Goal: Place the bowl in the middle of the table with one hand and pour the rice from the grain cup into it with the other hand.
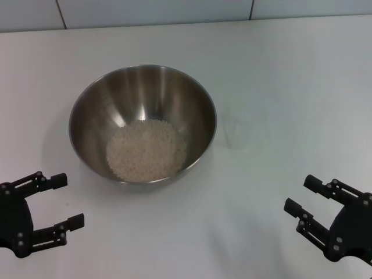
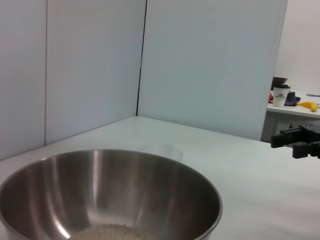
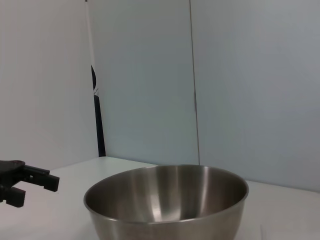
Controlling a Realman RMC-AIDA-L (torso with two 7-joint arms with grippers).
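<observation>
The steel bowl [image 1: 145, 87] stands on the white table [image 1: 279, 75], a little left of centre. Rice [image 1: 146, 149] lies as a pale heap in its bottom. Just right of the bowl the clear grain cup [image 1: 237, 132] stands upright, apparently empty. My left gripper [image 1: 70, 200] is open near the front left edge, clear of the bowl. At the front right my right gripper [image 1: 300, 193] is open too, holding nothing. The left wrist view shows the bowl [image 2: 110, 195], the rice [image 2: 110, 232], the cup [image 2: 161, 151] behind it and the right gripper [image 2: 296, 143] farther off. The right wrist view shows the bowl [image 3: 167, 200] and the left gripper [image 3: 27, 182].
A light tiled wall [image 1: 174, 11] runs along the table's back edge. White panels [image 2: 210, 65] stand behind the table. Another table [image 2: 295, 107] with small items shows far off in the left wrist view.
</observation>
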